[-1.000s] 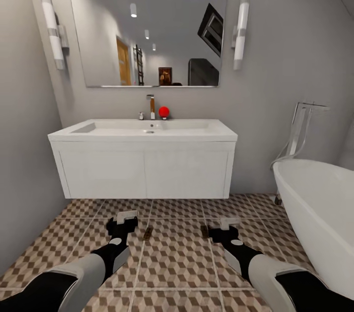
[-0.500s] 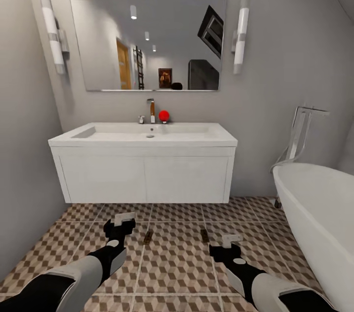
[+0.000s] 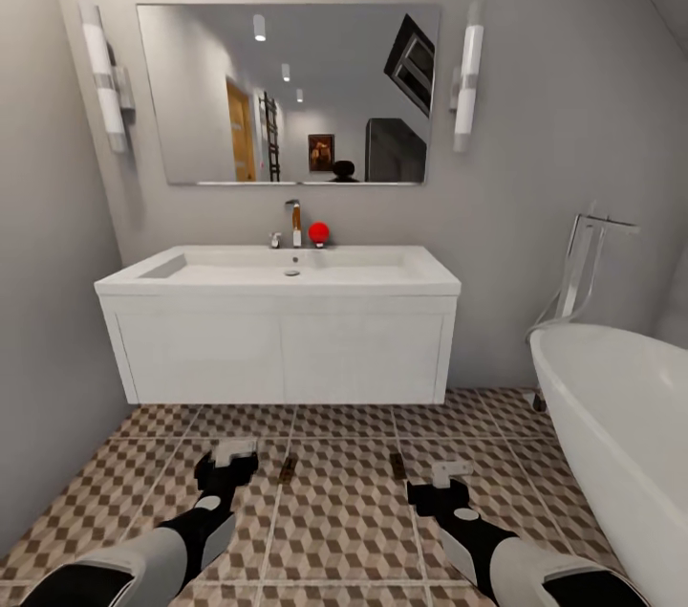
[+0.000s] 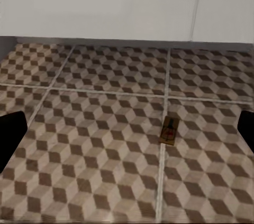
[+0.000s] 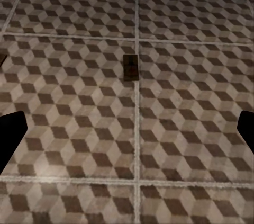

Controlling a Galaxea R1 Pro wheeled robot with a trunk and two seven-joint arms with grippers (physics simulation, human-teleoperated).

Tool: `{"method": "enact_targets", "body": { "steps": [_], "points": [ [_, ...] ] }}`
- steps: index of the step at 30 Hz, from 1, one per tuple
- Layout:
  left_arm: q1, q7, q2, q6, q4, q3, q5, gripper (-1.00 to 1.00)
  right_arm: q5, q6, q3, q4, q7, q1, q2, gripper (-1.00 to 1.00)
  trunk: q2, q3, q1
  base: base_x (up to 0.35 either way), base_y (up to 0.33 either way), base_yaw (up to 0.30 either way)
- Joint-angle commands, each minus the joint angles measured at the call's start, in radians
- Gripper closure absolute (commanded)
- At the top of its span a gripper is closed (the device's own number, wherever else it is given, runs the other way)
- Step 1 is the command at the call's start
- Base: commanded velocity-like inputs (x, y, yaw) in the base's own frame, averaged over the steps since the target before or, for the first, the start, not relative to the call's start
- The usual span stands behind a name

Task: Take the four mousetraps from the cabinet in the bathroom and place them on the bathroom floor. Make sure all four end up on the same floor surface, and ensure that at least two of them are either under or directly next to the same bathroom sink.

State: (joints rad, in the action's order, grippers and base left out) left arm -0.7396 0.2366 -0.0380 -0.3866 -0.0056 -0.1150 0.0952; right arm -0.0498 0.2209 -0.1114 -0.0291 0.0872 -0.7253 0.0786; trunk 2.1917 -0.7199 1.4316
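Traps: two flat brown mousetraps point(image 3: 287, 466) point(image 3: 397, 465) are lying on the patterned floor point(image 3: 344, 531) – near the sink point(image 3: 277, 270).
Claws: left gripper point(image 3: 233, 451) and right gripper point(image 3: 449, 471) are gaping wide (holding nothing).

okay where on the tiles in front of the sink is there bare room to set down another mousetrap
Two mousetraps, one and another, lie on the bathroom floor before the sink. Bare tile runs between them, and between them and the vanity. It is tighter beside each trap, where the left claw and right claw hover, and towards the bathtub.
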Motion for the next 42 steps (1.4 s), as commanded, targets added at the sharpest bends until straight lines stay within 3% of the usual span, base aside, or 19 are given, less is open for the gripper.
{"method": "enact_targets", "body": {
  "steps": [1, 13, 23, 29, 42],
  "points": [
    [0.004, -0.004, 0.005, -0.003, 0.001, -0.009, 0.009, -1.0, -0.005, 0.006, -0.009, -0.003, 0.003, 0.0, 0.0, -1.0, -0.007, 0.002, -0.004, 0.0, 0.0, 0.0],
    [0.062, -0.088, 0.069, -0.006, 0.001, -0.009, 0.022, -1.0, -0.004, 0.015, -0.01, -0.003, 0.005, 0.011, 0.0, -1.0, -0.091, 0.04, -0.05, 0.0, 0.0, 0.0],
    [0.094, -0.152, 0.103, -0.007, 0.001, -0.009, 0.114, -1.0, -0.003, 0.019, -0.01, -0.003, 0.005, 0.013, 0.0, -1.0, -0.161, 0.071, -0.088, 0.0, 0.0, 0.0],
    [0.109, -0.181, 0.113, -0.007, 0.001, -0.009, 0.146, -1.0, 0.005, 0.02, -0.01, -0.003, 0.005, 0.04, 0.001, -1.0, -0.203, 0.09, -0.111, 0.0, 0.0, 0.0],
    [0.134, -0.189, 0.116, -0.007, 0.001, -0.009, 0.154, -1.0, 0.073, 0.023, -0.011, -0.002, 0.003, 0.08, 0.004, -1.0, -0.294, 0.131, -0.161, 0.0, 0.0, 0.0]
  ]
}}
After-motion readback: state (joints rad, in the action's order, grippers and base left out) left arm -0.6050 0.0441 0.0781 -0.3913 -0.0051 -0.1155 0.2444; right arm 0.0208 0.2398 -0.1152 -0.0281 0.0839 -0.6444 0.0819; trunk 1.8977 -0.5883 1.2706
